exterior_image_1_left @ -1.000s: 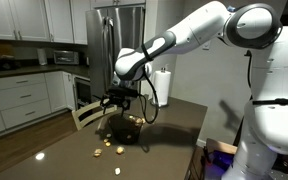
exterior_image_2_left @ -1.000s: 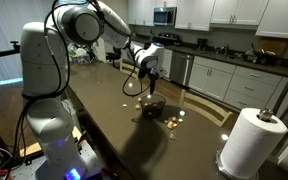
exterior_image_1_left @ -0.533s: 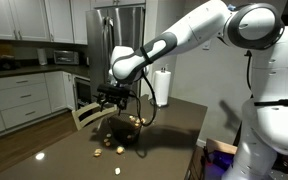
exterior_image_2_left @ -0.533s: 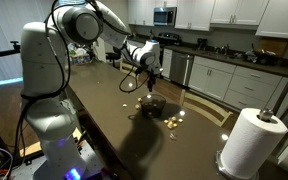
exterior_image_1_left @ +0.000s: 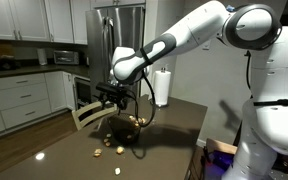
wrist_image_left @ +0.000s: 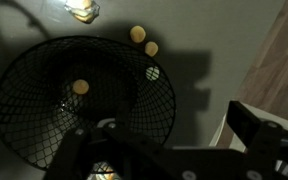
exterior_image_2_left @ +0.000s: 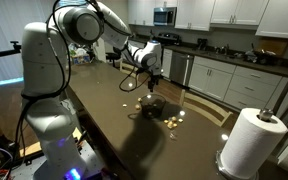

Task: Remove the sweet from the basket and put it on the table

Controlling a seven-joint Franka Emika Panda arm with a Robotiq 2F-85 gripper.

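Sweet, small, round and yellow (wrist_image_left: pixel 80 86), is seen lying inside the round black wire-mesh basket (wrist_image_left: pixel 24 120) on the dark brown glossy surface (wrist_image_left: pixel 214 45). Jaws are held spread apart above the basket.

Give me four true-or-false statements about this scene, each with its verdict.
1. The gripper hangs above the basket. True.
2. The basket is empty. False: a yellow sweet lies inside it.
3. Loose sweets lie on the table outside the basket. True.
4. The paper towel roll lies on its side. False: it stands upright on the table.
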